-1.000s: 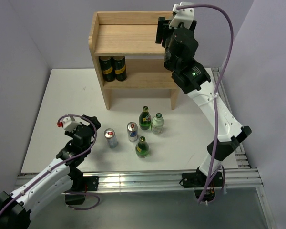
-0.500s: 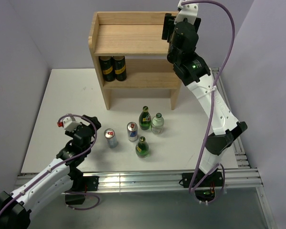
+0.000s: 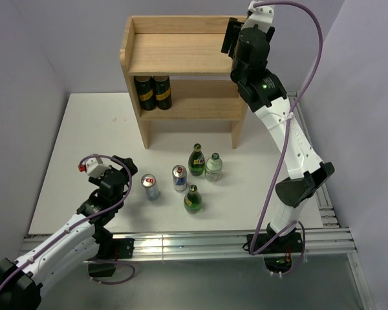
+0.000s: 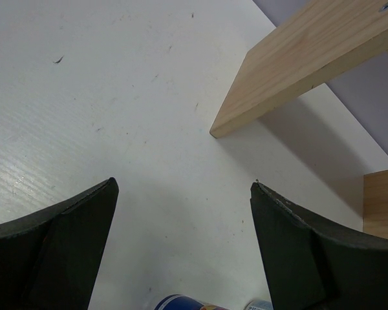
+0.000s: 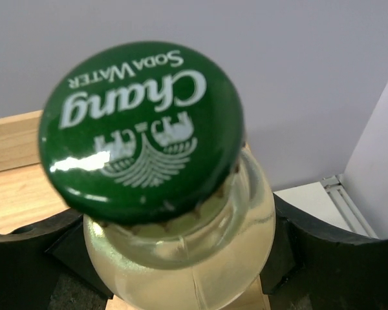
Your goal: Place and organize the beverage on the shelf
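The clear bottle [image 5: 181,255] with a green "Chang Soda Water" cap [image 5: 142,126] is clamped around its body between the jaws of the right gripper [image 3: 231,36]. It is held up at the right end of the shelf [image 3: 174,59], level with the top tier. In the right wrist view the wooden top board lies beneath and behind the bottle. From overhead the gripper hides the bottle.

On the lower tier, at its left end, two dark containers [image 3: 152,92] stand side by side and touch.

The other drinks stand upright on the table [image 3: 84,139] in front of the shelf:
- a second clear bottle [image 3: 214,167], just beside a green bottle [image 3: 196,160]
- another green bottle [image 3: 193,199], nearer the arms
- two cans [image 3: 179,178] [image 3: 150,187], to their left

The left gripper [image 4: 183,187] hangs low over the table with its jaws spread wide and nothing between them. It is just left of the nearer can.
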{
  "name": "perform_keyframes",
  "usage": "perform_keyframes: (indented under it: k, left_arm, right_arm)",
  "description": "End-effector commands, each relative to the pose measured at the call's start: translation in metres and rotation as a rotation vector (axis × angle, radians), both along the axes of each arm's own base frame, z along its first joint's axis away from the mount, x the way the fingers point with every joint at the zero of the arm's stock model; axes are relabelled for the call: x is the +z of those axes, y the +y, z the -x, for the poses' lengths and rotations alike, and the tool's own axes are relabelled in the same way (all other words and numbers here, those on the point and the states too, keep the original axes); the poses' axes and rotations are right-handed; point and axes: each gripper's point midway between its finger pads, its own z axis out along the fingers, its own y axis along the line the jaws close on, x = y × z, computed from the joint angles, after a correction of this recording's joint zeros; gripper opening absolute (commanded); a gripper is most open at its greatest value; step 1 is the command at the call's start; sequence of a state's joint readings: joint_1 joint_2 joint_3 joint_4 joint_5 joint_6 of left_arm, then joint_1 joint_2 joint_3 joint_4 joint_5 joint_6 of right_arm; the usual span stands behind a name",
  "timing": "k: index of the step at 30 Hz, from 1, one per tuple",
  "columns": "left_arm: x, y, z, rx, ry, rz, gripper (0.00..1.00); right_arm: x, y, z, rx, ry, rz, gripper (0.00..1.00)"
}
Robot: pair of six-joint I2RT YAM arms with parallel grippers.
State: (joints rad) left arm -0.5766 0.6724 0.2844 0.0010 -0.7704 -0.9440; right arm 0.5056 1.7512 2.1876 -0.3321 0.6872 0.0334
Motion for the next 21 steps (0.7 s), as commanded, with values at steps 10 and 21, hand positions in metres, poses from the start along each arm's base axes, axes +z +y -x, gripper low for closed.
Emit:
perform_keyframes:
  k: [10,21]
  left_arm:
    - [0.004,-0.005,-0.004,-0.015,-0.016,-0.001,0.9]
    - [0.005,-0.003,-0.005,-0.007,-0.016,-0.005,0.9]
  right_arm:
    - [0.02,0.001,-0.011,0.003,-0.081,-0.067,0.88]
    - [0.013,-0.003,-0.018,-0.023,-0.078,-0.066,0.94]
